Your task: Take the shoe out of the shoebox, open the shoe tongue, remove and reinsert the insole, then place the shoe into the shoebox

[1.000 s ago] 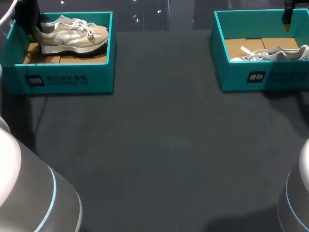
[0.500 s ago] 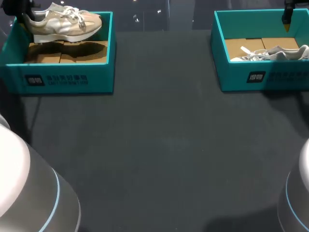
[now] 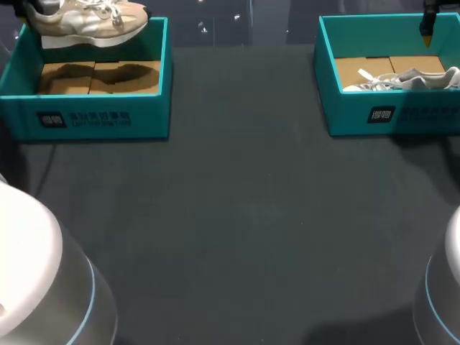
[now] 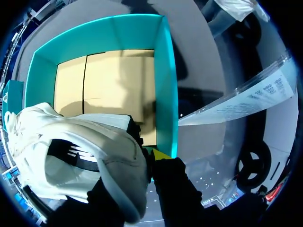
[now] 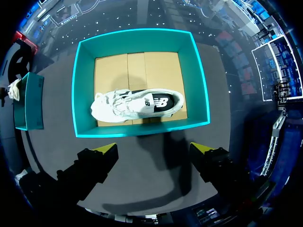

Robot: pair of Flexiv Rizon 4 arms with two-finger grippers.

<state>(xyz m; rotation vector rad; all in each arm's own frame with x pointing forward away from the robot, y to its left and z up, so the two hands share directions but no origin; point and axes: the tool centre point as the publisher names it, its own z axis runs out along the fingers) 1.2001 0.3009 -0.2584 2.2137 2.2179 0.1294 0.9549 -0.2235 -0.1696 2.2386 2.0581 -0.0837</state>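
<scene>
A beige shoe (image 3: 86,20) with white laces hangs above the left teal shoebox (image 3: 93,118), clear of its cardboard floor. My left gripper (image 4: 147,161) is shut on the shoe's heel (image 4: 94,161), and one yellow tip shows beside the heel collar. In the left wrist view the shoebox (image 4: 165,90) lies below the shoe. A white shoe (image 5: 137,105) stands on its sole in the right teal shoebox (image 5: 142,35). High over that box's near wall, my right gripper (image 5: 154,150) stands open, holding nothing. Its dark finger (image 3: 428,27) shows above the right shoebox (image 3: 359,115).
Dark table cloth (image 3: 244,215) stretches between the two boxes and toward the front. My arms' grey bases fill the two front corners. A clear upright panel stands to the right of the left box in the left wrist view.
My left gripper has lifted the beige shoe straight up out of the left shoebox, leaving only its shadow on the cardboard. The right arm has not moved.
</scene>
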